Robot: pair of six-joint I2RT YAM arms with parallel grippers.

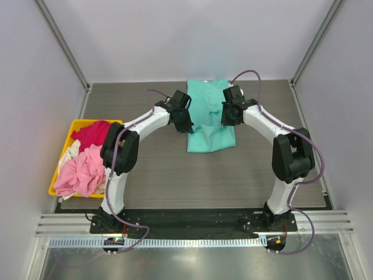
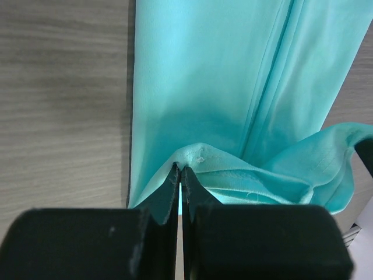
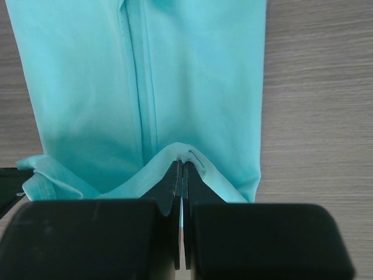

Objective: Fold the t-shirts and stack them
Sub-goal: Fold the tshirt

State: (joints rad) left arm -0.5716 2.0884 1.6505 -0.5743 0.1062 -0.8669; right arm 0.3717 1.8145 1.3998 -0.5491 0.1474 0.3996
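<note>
Lying at the far middle of the table (image 1: 163, 169), the teal t-shirt (image 1: 210, 137) is folded into a long, smooth strip. The left gripper (image 2: 180, 175) and right gripper (image 3: 182, 169) each pinch its cloth into a little bump. The pink t-shirt (image 1: 81, 172) and red t-shirt (image 1: 93, 133) sit bunched in the yellow bin (image 1: 64, 146).

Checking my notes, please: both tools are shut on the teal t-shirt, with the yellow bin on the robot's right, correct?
No: the top external view shows the yellow bin on the robot's left; left tool and right tool grip the teal t-shirt.
</note>
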